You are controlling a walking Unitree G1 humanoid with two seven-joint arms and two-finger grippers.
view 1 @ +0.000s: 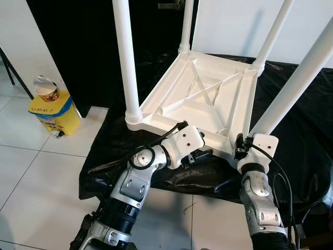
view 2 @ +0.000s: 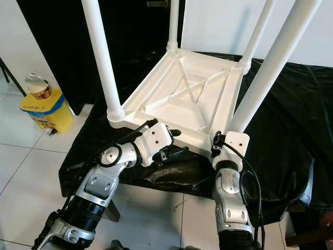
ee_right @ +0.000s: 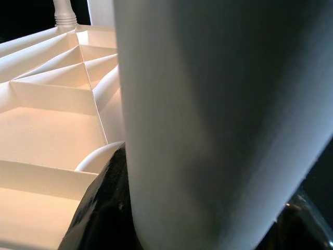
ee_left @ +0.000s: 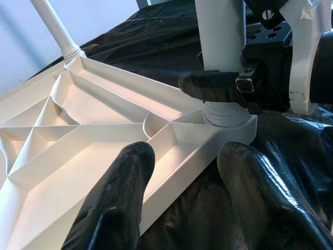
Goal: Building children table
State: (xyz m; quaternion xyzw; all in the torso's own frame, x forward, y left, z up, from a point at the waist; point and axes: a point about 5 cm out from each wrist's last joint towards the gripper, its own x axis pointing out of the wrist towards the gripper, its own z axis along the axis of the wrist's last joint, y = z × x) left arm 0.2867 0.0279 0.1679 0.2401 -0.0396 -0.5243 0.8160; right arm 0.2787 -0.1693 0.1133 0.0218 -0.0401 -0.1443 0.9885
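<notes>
Four legs: all stand in the upturned white tabletop (view 1: 200,86) on the black-draped surface (view 1: 307,130)
Near-right leg (view 1: 296,78): five o'clock corner, long axis rising toward one o'clock
Right gripper (ee_left: 221,86): clenched around that leg just above its socket
Left gripper (ee_left: 184,195): spread, straddling the tabletop's near rim at six o'clock
Hidden: socket thread seating cannot be made out
</notes>
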